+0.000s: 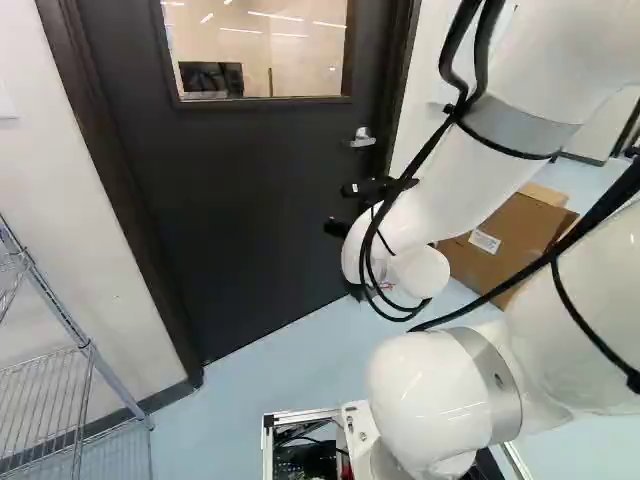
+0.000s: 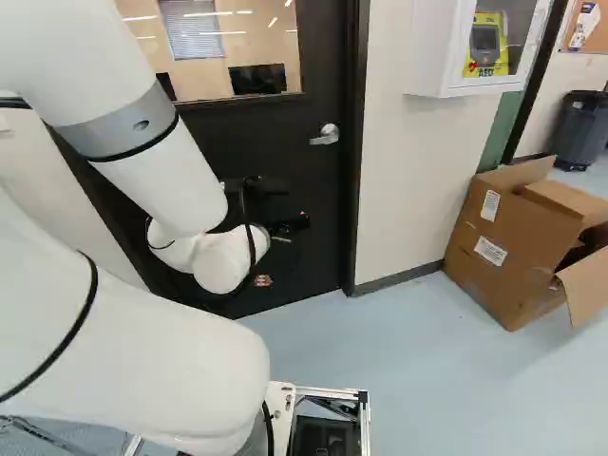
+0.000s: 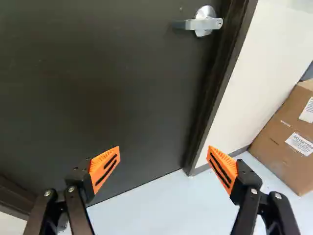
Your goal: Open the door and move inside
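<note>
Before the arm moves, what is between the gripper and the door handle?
In the wrist view, only the bare face of the dark door shows between the open gripper and the handle; no object stands there.

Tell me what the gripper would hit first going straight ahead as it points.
Probably the black door, below its lever handle; how far off it is, I can't tell.

The door [image 1: 260, 190] ahead of me looks smooth, dark and nearly matt, its lever handle [image 3: 203, 22] shiny metal. My own arm [image 2: 142, 351] is glossy white. The box [image 2: 513, 242] is plain brown cardboard with paper labels [image 3: 300, 143], the wire shelf [image 1: 70, 350] bright metal.
</note>
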You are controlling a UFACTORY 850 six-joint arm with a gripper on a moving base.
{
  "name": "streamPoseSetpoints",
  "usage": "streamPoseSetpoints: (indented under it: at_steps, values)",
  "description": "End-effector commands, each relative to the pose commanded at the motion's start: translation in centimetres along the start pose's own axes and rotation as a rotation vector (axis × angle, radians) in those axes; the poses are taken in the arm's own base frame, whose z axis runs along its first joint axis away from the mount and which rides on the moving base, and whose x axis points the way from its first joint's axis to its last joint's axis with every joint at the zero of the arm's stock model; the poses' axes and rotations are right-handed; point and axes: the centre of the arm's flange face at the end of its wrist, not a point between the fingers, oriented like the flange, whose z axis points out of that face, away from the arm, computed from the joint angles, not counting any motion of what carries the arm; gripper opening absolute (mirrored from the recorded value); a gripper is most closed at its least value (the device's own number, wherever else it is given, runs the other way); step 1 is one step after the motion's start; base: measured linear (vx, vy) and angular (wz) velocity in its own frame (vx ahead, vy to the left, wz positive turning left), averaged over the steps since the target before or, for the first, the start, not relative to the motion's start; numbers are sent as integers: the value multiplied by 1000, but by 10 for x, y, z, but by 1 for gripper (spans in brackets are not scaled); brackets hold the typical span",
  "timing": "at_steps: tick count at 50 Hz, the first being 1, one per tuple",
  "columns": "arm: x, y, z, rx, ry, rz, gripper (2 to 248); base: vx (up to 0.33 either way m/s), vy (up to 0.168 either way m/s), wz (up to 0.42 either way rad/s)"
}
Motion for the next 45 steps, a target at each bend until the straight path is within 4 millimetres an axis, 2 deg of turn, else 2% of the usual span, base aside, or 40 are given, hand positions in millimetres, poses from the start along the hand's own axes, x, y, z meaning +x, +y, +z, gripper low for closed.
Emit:
streamPoseSetpoints:
  at_steps: [10, 31, 45]
  values:
    - [0, 0, 0, 0, 0, 0, 247, 136, -30, 135]
    - [0, 0, 0, 0, 0, 0, 247, 135, -44, 1]
    - [0, 0, 0, 0, 0, 0, 247, 29, 0, -2]
